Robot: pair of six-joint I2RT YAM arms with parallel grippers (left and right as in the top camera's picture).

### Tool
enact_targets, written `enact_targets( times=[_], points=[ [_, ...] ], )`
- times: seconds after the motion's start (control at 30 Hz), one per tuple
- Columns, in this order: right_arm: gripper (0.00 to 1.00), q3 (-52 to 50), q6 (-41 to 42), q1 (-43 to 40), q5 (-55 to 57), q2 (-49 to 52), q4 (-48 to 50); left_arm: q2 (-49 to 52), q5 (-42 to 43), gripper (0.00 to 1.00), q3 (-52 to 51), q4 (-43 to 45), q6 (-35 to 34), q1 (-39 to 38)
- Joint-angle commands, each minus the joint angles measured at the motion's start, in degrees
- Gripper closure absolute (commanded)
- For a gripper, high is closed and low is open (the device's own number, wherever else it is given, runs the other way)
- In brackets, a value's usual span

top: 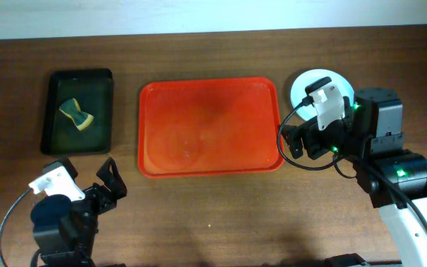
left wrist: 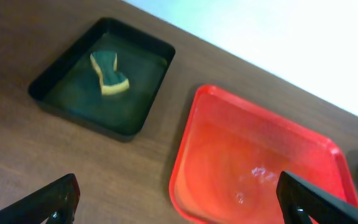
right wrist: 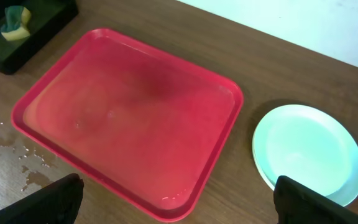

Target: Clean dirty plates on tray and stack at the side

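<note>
The right gripper point(right wrist: 178, 190) hangs released, fingers wide apart, at the right end of the red tray point(right wrist: 129, 118), which is wet and glossy. Just beside the gripper, the plates point(right wrist: 308, 152) sit stacked on bare wood across a narrow gap from the tray. The top one is pale mint and unsmeared, with a second rim showing underneath. Droplets point(right wrist: 17, 163) spot the table by the tray's near corner. Farther left, the left gripper point(top: 87, 172), also spread, sits below the black tray point(top: 98, 96) with a sponge point(top: 76, 115).
</note>
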Motion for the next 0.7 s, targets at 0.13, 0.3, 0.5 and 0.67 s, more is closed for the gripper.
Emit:
enact_targets(
  times=[0.13,0.3,0.5,0.67],
  points=[
    [0.01,-0.35,0.46,0.28,-14.10,-0.50,-3.28,-0.28,-0.44,0.01,-0.39,-8.96,0.87,-0.11],
    [0.01,-0.35,0.44,0.28,-14.05,-0.48,-1.25,-0.28,-0.44,0.01,-0.39,-11.50,0.90,-0.11],
    [0.01,-3.10,0.46,2.12,-8.04,-3.41,0.13,-0.28,-0.44,0.01,-0.39,-11.50,0.90,-0.11],
    [0.01,-28.96,0.46,4.79,-5.90,-16.70,29.49,-0.28,-0.44,0.01,-0.39,-11.50,0.87,-0.11]
  ],
)
